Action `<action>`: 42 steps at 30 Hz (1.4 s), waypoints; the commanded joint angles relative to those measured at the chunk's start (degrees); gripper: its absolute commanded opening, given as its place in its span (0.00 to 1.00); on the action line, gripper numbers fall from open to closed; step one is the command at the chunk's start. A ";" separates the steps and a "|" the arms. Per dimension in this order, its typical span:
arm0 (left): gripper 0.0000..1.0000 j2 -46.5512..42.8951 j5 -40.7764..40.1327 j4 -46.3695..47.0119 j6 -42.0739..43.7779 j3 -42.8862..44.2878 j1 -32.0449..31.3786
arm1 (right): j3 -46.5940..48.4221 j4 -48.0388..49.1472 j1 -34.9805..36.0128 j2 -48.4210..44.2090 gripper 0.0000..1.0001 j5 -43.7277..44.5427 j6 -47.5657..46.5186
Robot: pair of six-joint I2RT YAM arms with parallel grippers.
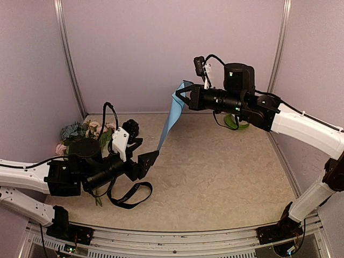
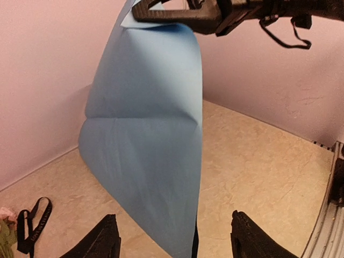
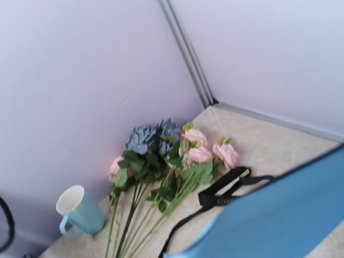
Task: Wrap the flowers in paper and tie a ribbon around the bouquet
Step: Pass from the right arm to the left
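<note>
Paper (image 1: pixel 171 115): thin, matte, light-blue sheet. It hangs in the air from its top edge. In the top view it runs as a narrow strip from about 12 o'clock down toward 8 o'clock over the tabletop (image 1: pixel 215 177). The left wrist view shows one crease across the middle and faint vertical streaks below it. The sheet narrows to a corner at the bottom.

Right fingers (image 2: pixel 183 19): black, open-frame, pressed together on the paper's top edge.

Left fingers (image 2: pixel 105 239): black wedge tips, spread wide on either side of the lower corner.

Flowers (image 3: pixel 166 150): lying loose at 9 o'clock by the wall, unwrapped. Pale pink roses, a blue-grey hydrangea, green leaves and thin fanned stems.

Ribbon (image 1: pixel 129 196): flat, black and floppy, looped at 7 o'clock. Its pale lettering reads "LOVE".

Mug (image 3: pixel 78 212): light blue with a white interior, upright near the stem ends.

Tabletop: beige, marbled.
</note>
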 commanded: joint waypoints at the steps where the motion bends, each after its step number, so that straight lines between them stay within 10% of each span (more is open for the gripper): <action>1: 0.67 0.93 -10.29 -0.70 3.27 -2.07 0.00 | 3.01 2.45 -0.40 1.81 0.00 2.90 1.12; 9: 0.39 -1.39 -8.52 -3.10 1.16 -4.88 3.17 | 3.76 2.06 -0.36 2.86 0.00 2.13 0.81; 42: 0.52 10.75 -4.23 -0.19 3.61 2.22 4.04 | 1.08 3.92 -0.44 2.18 0.00 2.99 -0.78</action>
